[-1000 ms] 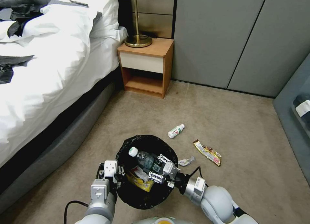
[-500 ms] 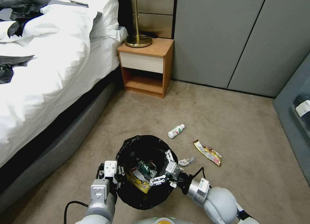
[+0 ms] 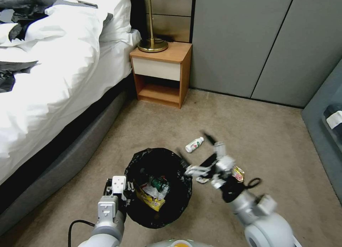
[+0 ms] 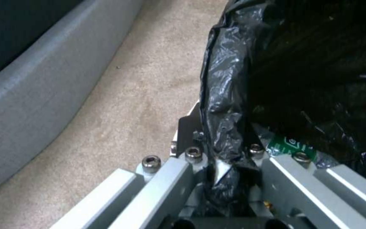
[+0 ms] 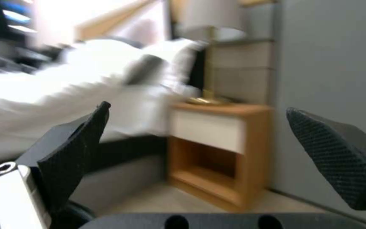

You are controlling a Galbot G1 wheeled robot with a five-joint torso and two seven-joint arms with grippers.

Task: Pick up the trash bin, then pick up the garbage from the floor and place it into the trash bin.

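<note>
At 9 o'clock of the trash bin (image 3: 158,186), the left gripper (image 3: 123,195) is clamped on the black-lined rim (image 4: 223,105). Discarded wrappers and a bottle (image 3: 156,184) are held inside the bin. At the bin's 3 o'clock, the right gripper (image 3: 196,154) is seen spread wide and empty above the floor (image 3: 278,147). A small white bottle (image 3: 194,145) lies at the gripper's 12 o'clock, just beside its fingertips; a yellow wrapper (image 3: 238,174) at 4 o'clock.
</note>
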